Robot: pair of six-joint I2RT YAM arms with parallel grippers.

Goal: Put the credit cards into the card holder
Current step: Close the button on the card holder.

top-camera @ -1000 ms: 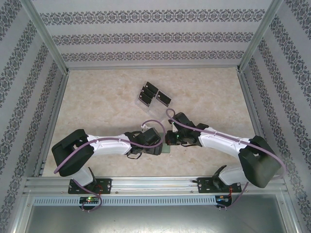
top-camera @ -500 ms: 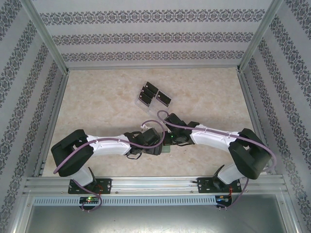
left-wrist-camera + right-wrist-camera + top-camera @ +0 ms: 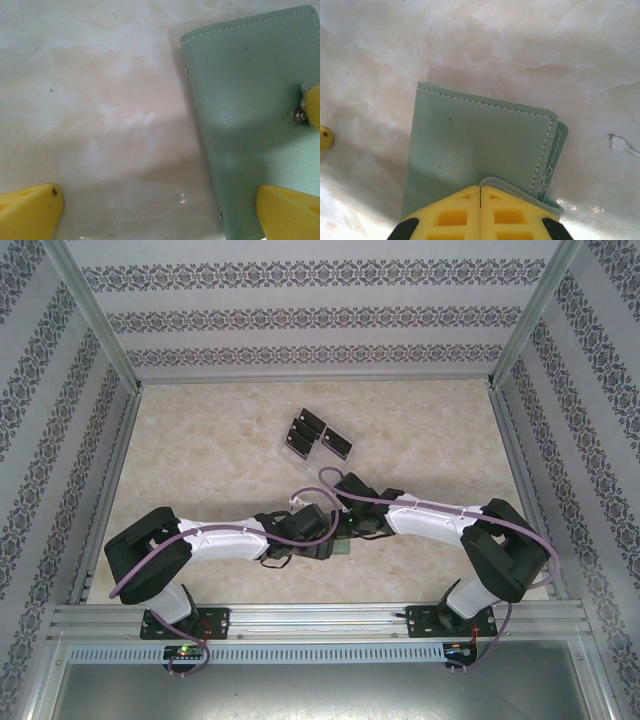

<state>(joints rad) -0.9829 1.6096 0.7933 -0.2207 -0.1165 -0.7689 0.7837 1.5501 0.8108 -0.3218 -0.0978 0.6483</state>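
Grey-green leather folding card holder (image 3: 480, 150): right gripper (image 3: 480, 192) shut and empty at clasp tab (image 3: 520, 187), left gripper (image 3: 157, 200) agape; thin tab may slip free.

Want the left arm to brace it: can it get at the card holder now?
Probably yes. The left gripper hangs open, one finger over the card holder; nothing lies between. The right gripper, shut, seems to rest on its flap.
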